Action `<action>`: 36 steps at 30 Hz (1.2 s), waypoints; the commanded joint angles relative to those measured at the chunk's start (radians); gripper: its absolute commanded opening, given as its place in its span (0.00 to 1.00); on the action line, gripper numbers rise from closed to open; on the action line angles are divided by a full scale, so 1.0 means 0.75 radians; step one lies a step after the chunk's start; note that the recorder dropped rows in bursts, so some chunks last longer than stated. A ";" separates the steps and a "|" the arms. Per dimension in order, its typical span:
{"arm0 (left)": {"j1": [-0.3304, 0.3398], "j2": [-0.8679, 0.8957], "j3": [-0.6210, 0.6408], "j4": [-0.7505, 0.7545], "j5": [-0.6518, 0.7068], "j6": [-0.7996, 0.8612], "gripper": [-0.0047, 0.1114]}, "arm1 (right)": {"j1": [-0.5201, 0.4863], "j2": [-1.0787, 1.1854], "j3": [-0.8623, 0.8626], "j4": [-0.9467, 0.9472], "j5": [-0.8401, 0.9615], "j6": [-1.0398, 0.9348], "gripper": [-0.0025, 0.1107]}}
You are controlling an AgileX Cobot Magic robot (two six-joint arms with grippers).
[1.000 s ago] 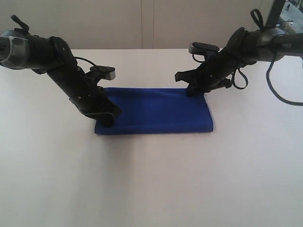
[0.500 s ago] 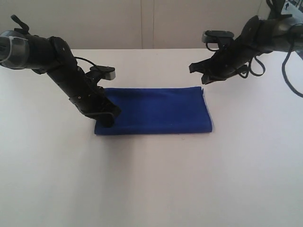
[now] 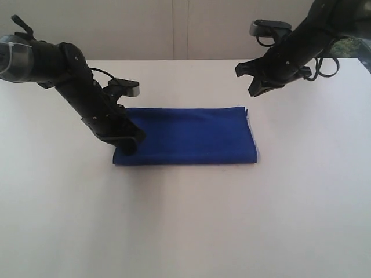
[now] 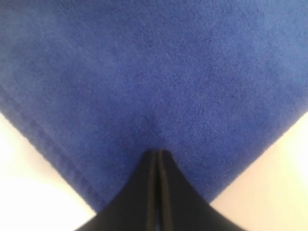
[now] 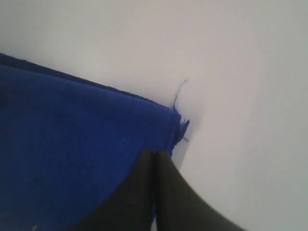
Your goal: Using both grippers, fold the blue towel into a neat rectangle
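Observation:
The blue towel [image 3: 191, 136] lies flat on the white table as a folded, wide rectangle. My left gripper [image 3: 128, 146] rests on its near left corner. In the left wrist view the fingers [image 4: 159, 154] are shut together, tips pressing on the blue towel [image 4: 144, 72], with no cloth seen between them. My right gripper [image 3: 254, 90] hangs in the air above and just beyond the far right corner, shut and empty. The right wrist view shows its tips [image 5: 154, 154] over that corner of the blue towel [image 5: 72, 134], where a loose thread [image 5: 178, 94] sticks out.
The white table [image 3: 185, 220] stretches wide on all sides of the towel. A pale wall [image 3: 174, 29] runs along its far edge. Black cables [image 3: 324, 61] loop off the right arm.
My right gripper has lifted off the towel's far right corner and risen up and to the right. The left gripper has stayed on the near left corner; the towel edged slightly left.

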 commanded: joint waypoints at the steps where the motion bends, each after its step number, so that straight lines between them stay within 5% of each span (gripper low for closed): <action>1: 0.001 -0.066 0.009 0.004 0.009 -0.014 0.04 | -0.004 -0.072 0.000 -0.006 0.072 0.032 0.02; 11: 0.016 -0.228 0.009 -0.055 0.018 -0.056 0.04 | -0.004 -0.220 0.000 -0.104 0.239 0.169 0.02; 15: 0.145 -0.312 0.009 0.068 0.137 -0.300 0.04 | -0.004 -0.286 0.068 -0.219 0.261 0.231 0.02; 21: 0.270 -0.339 0.028 0.155 0.444 -0.333 0.04 | -0.004 -0.390 0.383 -0.214 0.185 0.268 0.02; 25: 0.270 -0.472 0.160 0.223 0.432 -0.369 0.04 | -0.004 -0.596 0.622 -0.220 0.043 0.268 0.02; 36: 0.270 -1.228 0.700 0.235 0.042 -0.394 0.04 | -0.004 -1.500 1.259 -0.290 -0.436 0.264 0.02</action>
